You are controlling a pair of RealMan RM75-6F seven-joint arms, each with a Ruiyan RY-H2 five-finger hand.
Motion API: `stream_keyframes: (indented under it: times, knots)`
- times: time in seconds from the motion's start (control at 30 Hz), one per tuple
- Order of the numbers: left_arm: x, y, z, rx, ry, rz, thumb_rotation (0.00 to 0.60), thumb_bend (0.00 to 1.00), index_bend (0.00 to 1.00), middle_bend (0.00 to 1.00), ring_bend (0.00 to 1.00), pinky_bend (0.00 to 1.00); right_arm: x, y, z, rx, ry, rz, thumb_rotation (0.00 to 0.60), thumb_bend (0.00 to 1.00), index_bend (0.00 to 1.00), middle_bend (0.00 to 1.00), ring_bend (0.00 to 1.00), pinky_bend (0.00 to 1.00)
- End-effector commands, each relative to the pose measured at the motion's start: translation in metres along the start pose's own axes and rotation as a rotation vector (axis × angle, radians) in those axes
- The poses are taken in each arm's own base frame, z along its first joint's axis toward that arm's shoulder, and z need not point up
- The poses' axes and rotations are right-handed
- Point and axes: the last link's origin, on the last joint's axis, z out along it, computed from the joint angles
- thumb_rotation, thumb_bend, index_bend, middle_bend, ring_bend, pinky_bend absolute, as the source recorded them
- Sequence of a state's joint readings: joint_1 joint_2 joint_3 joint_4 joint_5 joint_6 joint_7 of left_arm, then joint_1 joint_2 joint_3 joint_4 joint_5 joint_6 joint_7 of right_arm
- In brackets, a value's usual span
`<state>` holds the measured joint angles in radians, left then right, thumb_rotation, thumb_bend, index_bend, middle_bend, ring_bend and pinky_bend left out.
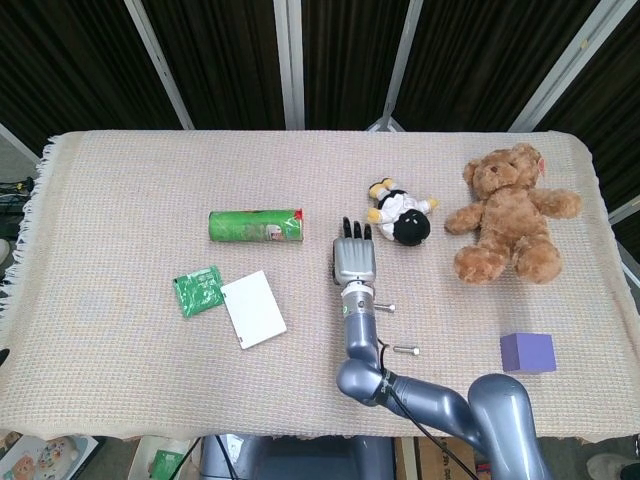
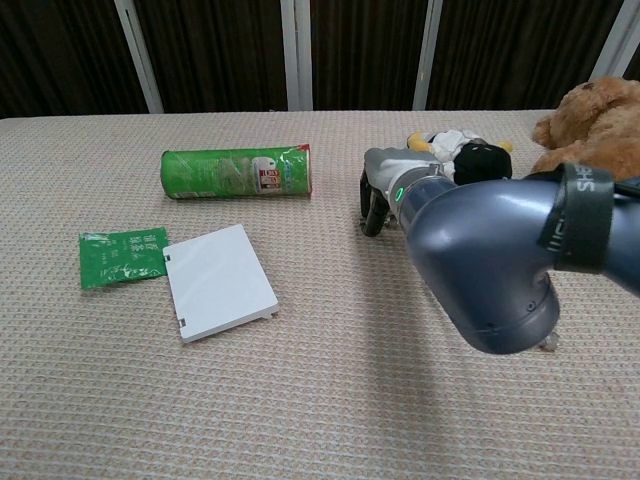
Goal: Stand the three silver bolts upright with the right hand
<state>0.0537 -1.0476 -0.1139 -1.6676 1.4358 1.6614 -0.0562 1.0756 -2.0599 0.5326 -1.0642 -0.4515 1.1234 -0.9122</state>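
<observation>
My right hand (image 1: 353, 262) rests palm down at the table's middle, just left of the small black-and-white plush. In the chest view the right hand (image 2: 384, 190) has dark fingers (image 2: 372, 214) bent down to the cloth; I cannot see whether anything is between them. One silver bolt (image 1: 386, 307) lies flat beside my forearm, right of the wrist. A second silver bolt (image 1: 406, 350) lies flat nearer the front, and its end shows under my elbow as a bolt tip (image 2: 548, 345) in the chest view. Parts of a third bolt show at the right hand's fingertips in the chest view. The left hand is out of sight.
A green tube can (image 1: 256, 226) lies on its side left of the hand. A green packet (image 1: 197, 290) and a white card (image 1: 253, 309) lie further front-left. A small plush (image 1: 402, 214) and a brown teddy bear (image 1: 508, 214) sit right of the hand, and a purple block (image 1: 527, 352) sits at front right.
</observation>
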Motion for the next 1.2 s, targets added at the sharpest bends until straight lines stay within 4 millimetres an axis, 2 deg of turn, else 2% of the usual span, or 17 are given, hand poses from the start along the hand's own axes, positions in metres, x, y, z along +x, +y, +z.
stream_keyframes:
  times: [0.03,1.2]
  knots:
    - [0.0,0.0,0.0,0.0,-0.001,0.0,0.6,0.12,0.17,0.07,0.0,0.16,0.003,0.001,0.0,0.001,0.002,0.018,0.6,0.35,0.58,0.03,0.03,0.06]
    - [0.0,0.001,-0.001,0.002,0.007,-0.001,0.6,0.12,0.17,0.05,0.0,0.17,0.026,0.019,0.001,-0.021,-0.012,0.135,0.6,0.35,0.61,0.03,0.04,0.09]
